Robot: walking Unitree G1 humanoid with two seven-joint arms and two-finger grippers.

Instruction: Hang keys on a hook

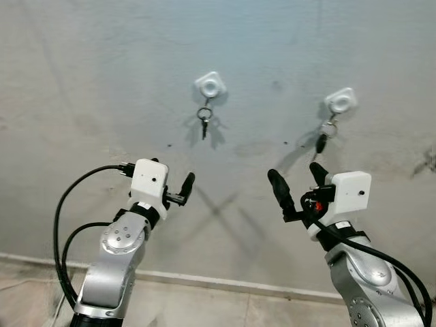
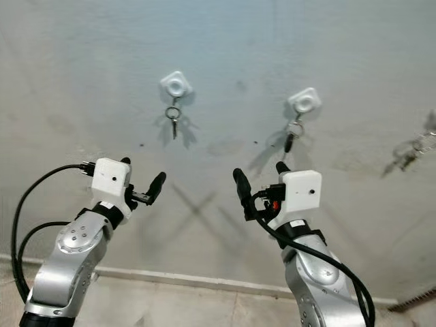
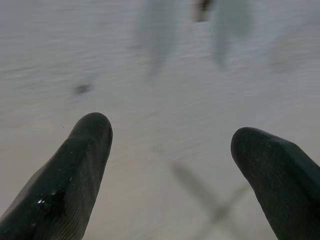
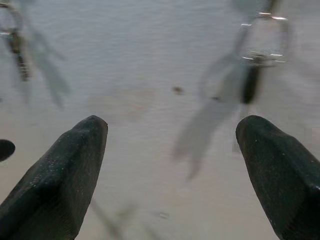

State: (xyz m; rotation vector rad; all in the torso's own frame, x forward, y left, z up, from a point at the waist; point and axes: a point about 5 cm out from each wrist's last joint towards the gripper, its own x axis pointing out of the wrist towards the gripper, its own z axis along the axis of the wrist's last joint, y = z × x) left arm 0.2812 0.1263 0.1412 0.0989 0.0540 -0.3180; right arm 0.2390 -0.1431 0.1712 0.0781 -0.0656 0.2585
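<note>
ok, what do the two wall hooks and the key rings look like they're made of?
Left hook and right hook: probably moulded white plastic, smooth with rounded edges and a soft sheen. Key rings: thin wire loops with a silvery glint, likely metal. The keys hanging below look dark; too small to tell more.

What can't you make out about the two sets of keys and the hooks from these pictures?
- Left hook keys: too small in the eye views to count.
- Right hook keys: blurred in the right wrist view.
- Object at the wall's far right: cut off by the edge, blurred.
</note>
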